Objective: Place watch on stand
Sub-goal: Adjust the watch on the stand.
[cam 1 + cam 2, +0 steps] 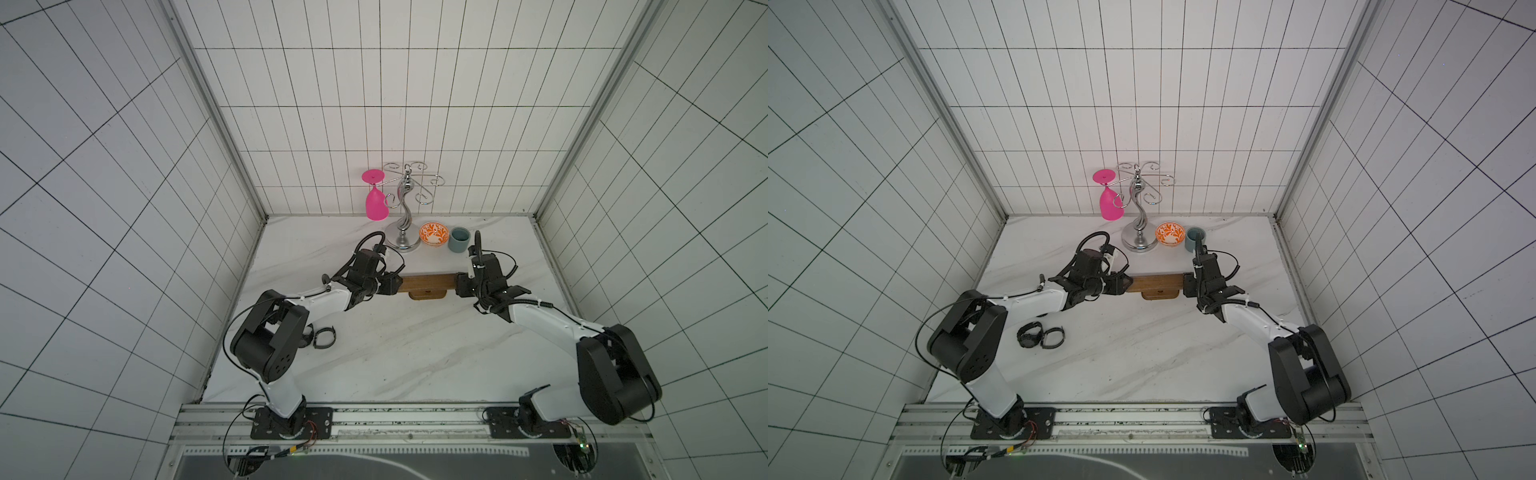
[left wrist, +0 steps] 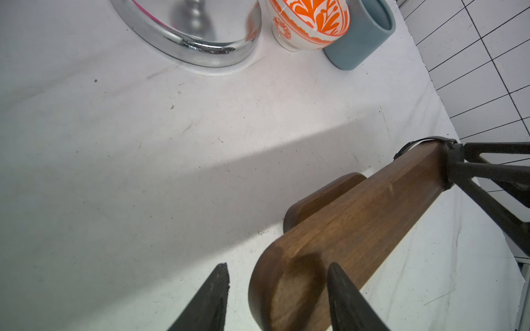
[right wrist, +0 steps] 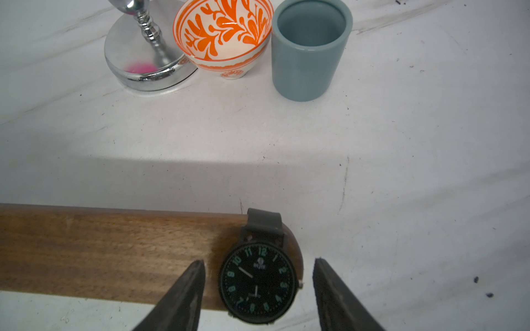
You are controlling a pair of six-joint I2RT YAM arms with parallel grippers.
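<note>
White marbled tabletop (image 1: 415, 353), closed in by gridded tile walls on three sides, is being shared by both arms. At its middle the stand (image 1: 424, 282) is standing crosswise, left to right, and the watch (image 3: 258, 283) is being carried on the bar's right end, dial up, its strap being wrapped around the wood. The right gripper (image 3: 258, 261) is being held over it with fingers apart, one on each side of the dial with a gap on both sides, so nothing is being gripped. In both top views the watch is being hidden entirely under that gripper.

The bar's left end is being straddled by the left gripper (image 2: 278, 266), its fingers also spread: one is clear of the wood, the other is overlapping it, and contact cannot be told. The stand's base is being mostly covered by the bar.

Near-left of the stand, a loose watch (image 1: 1052, 337) is lying beside another loose watch (image 1: 1030, 334). Along the far edge a chrome rack (image 1: 405, 208) with a pink glass (image 1: 376, 203) hanging upside down, an orange-patterned bowl (image 1: 433, 233) and a grey-blue cup (image 1: 459, 239) are standing in a row; the rack's top is being cut off in the wrist views.
</note>
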